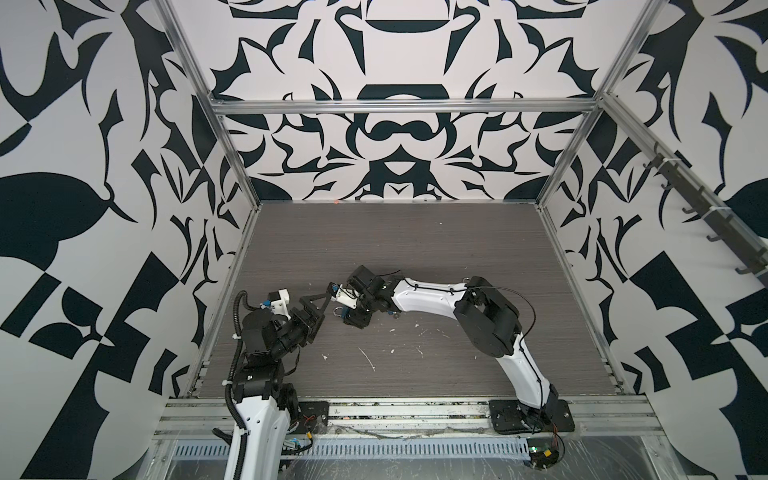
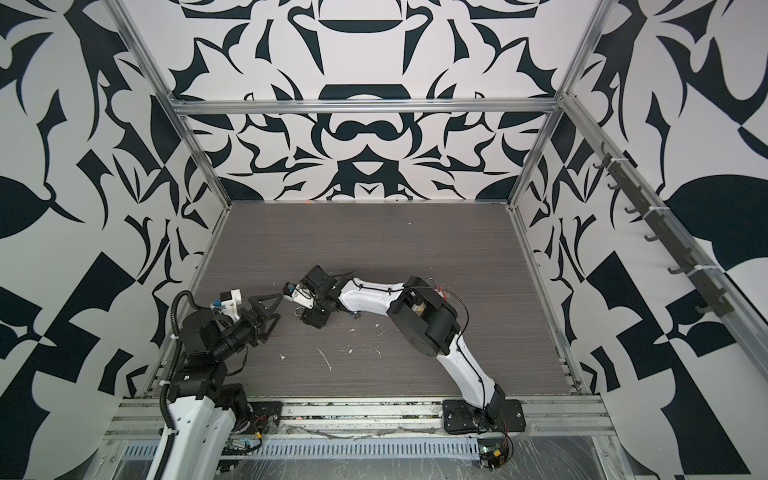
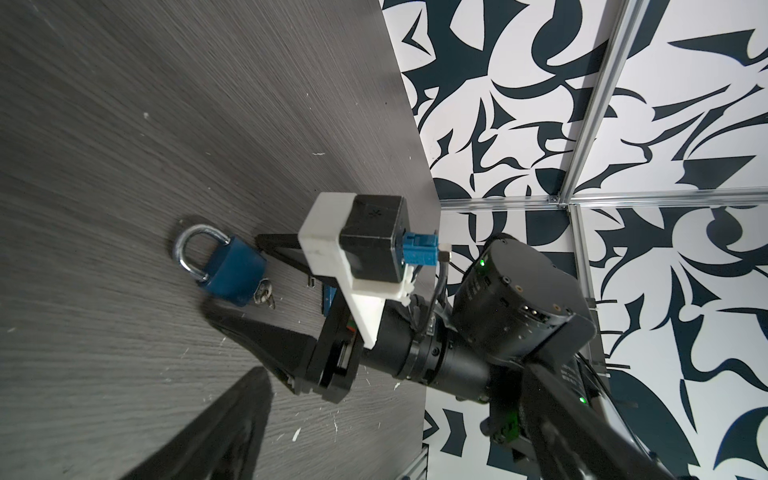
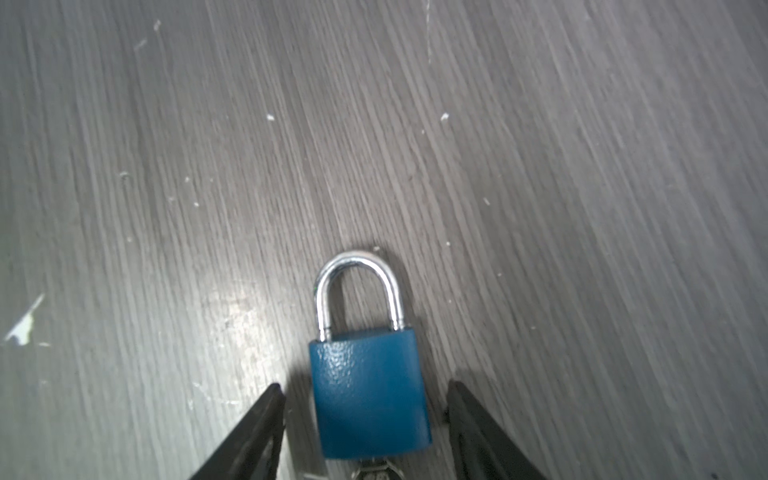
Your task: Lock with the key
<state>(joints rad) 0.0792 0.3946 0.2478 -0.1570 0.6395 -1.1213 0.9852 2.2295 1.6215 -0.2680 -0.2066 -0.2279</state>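
1. Two grippers meet left of the table's (image 1: 415, 249) middle in both top views. The blue padlock (image 4: 370, 399) lies flat on the grey wood grain there, mostly hidden under your right arm (image 1: 424, 297).
2. Your right gripper (image 4: 365, 387) stands partly open and straddles the padlock body. There is one finger (image 4: 257, 432) on each side with a strip of table showing in each gap, so it grips nothing.
3. The silver shackle (image 4: 357, 286) points away from that gripper, and both its legs meet the body.
4. A silver key (image 3: 264, 296) shows at the base of the body, between the right fingers. You cannot tell how deep it sits.
5. Your left gripper (image 1: 326, 309) is spread wide and empty, just beside the right gripper and clear of the padlock.
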